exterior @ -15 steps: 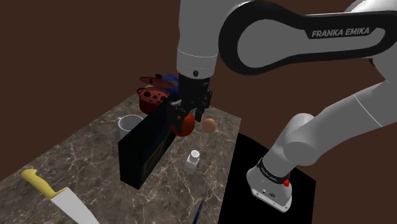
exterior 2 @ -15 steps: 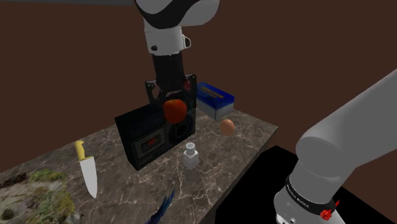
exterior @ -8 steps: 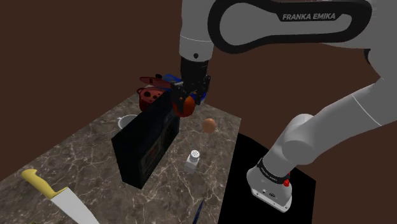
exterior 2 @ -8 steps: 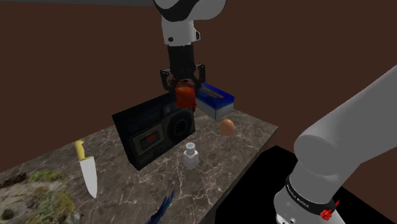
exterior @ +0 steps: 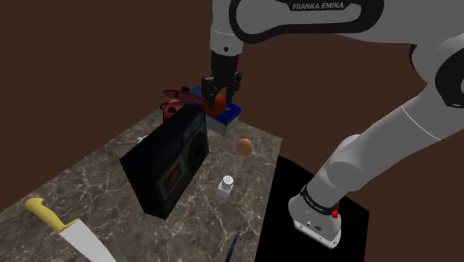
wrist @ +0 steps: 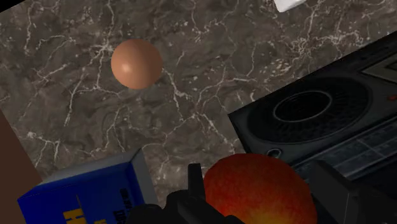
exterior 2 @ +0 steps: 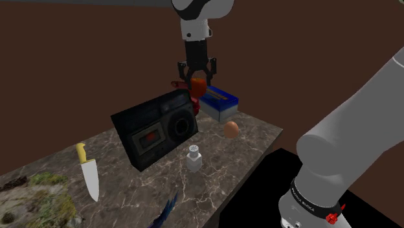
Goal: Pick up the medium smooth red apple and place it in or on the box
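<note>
**While the two black fingers (wrist: 195, 189) are clasping the smooth, round red apple (wrist: 261, 188), we are seeing it hang over the far end of the worktop**

We are looking at the white arm (exterior: 297, 22) reaching down over the dark, white-veined marble worktop (exterior: 89, 179). Its fingers are pressing on both sides of the apple, which is hanging clear of the surface. In the shoulder view the apple is showing just above the flat blue box with yellow lettering (exterior: 229, 117), at the end of the box nearer the black cassette radio (exterior: 167, 164). In the wrist view we are finding a corner of the box just beside one finger and the radio's round speaker grille just beside the other. We cannot tell whether the apple is hanging squarely over the box.

The radio is standing on the worktop with its speaker and cassette door facing the second exterior camera. A red thing (exterior: 172, 109) is peeking out from behind it, partly hidden. A smooth brown egg-shaped ball (exterior 2: 230, 129) is lying on the bare marble near the box, apart from it. A small white shaker with a perforated top (exterior 2: 193, 158) is standing in front of the radio. Well apart from these, a broad-bladed knife with a yellow handle (exterior 2: 87, 171) is lying at the worktop's near end, beside a mossy green patch (exterior 2: 32, 194). A blue feather-like thing (exterior 2: 165, 208) is lying at the near edge. The arm's base is sitting on the black stand (exterior: 286, 186).
</note>
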{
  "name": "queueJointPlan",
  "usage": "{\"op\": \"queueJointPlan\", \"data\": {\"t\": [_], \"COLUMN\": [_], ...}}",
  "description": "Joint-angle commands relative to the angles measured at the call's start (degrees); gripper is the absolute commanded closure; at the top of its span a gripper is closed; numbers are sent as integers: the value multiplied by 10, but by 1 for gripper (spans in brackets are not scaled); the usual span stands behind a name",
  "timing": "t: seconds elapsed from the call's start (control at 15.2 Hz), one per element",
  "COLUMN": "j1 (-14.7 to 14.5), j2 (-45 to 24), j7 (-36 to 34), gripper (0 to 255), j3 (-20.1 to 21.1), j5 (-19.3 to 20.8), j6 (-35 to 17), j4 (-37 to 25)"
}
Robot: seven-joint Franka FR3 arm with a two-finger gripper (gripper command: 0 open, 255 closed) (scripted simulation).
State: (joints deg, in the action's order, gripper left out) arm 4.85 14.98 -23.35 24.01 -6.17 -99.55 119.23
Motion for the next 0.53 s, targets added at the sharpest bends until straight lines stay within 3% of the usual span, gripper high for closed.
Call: {"op": "queueJointPlan", "data": {"t": [0.0, 0.46], "j1": [13, 51], "j2": [-18, -101], "j7": [22, 83], "gripper": [255, 255], "j3": [-14, -53], "j5": [13, 55], "j6": [0, 10], "j4": [-16, -102]}}
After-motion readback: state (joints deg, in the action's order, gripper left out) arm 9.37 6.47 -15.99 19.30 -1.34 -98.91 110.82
